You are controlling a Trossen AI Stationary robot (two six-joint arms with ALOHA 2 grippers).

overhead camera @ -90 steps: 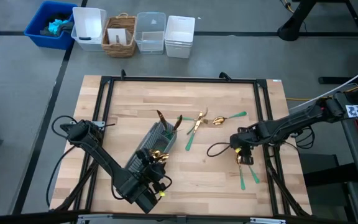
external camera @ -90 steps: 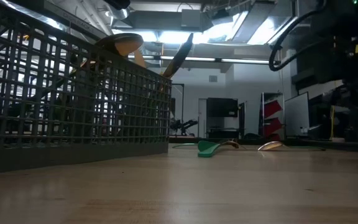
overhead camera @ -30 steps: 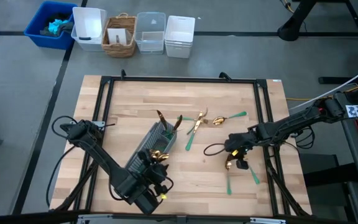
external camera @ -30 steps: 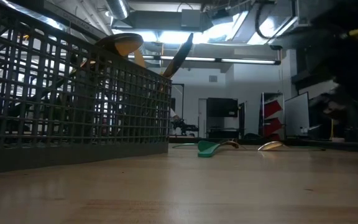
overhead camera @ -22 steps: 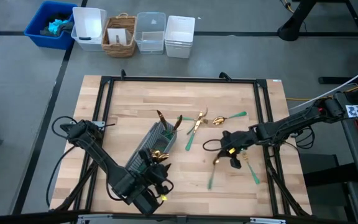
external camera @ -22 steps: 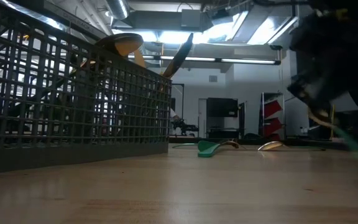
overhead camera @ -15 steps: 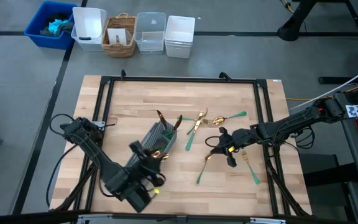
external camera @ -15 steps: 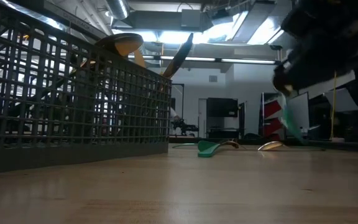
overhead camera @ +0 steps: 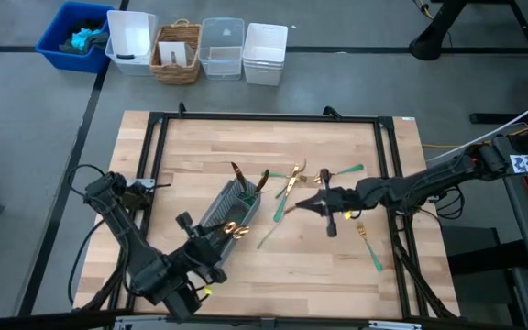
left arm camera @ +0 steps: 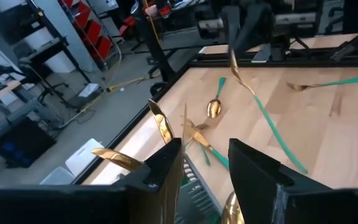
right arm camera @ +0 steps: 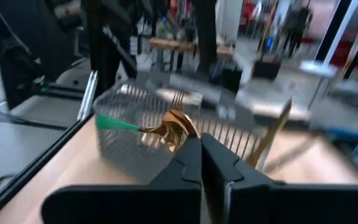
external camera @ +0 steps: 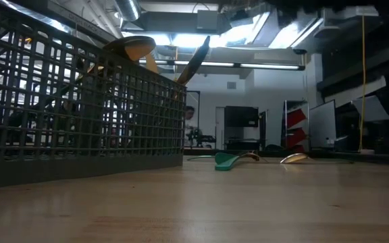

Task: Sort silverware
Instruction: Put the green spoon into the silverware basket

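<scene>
My workplace, a robotics laboratory. I stand at a butcher-block table (overhead camera: 246, 147) edged by a black metal frame (overhead camera: 264, 117) on grey floor. Storage bins (overhead camera: 223, 48) and a wicker basket (overhead camera: 178, 52) line the floor at twelve o'clock. Beyond the table: strip ceiling lights (external camera: 181, 40), dark cabinets (external camera: 240, 127), red racks (left arm camera: 101, 37), trailing cables (left arm camera: 114, 84).

Right gripper (overhead camera: 312, 204) — spoon (overhead camera: 278, 226) — nearer caddy (overhead camera: 230, 208)
</scene>
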